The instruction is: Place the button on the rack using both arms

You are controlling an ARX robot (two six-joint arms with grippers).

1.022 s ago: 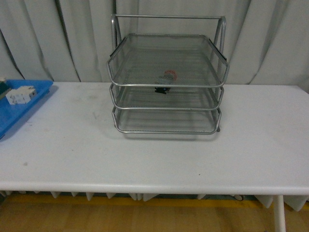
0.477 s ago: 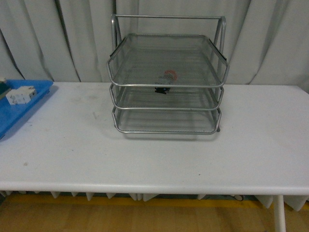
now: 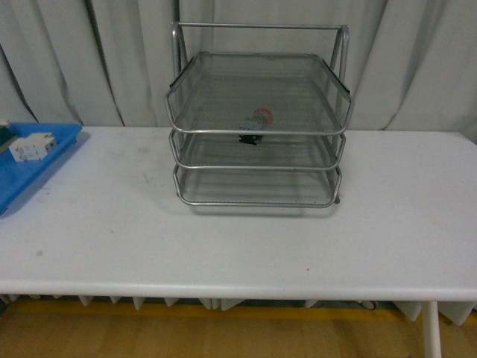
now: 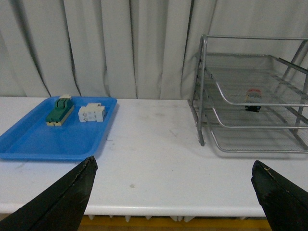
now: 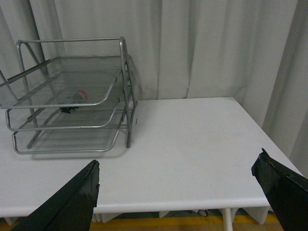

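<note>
The silver wire-mesh rack stands at the back middle of the white table, three tiers high. The button, red cap on a dark body, lies in the rack behind the front rim of the top tier; which tier bears it I cannot tell. It shows through the mesh as the button and the button. Neither arm appears in the front view. My left gripper is open over the table's near edge, far from the rack. My right gripper is open too, back from the rack, holding nothing.
A blue plastic tray lies at the table's left end with a green-and-beige switch block and a white terminal block in it. The same tray shows in the front view. Grey curtains hang behind the table.
</note>
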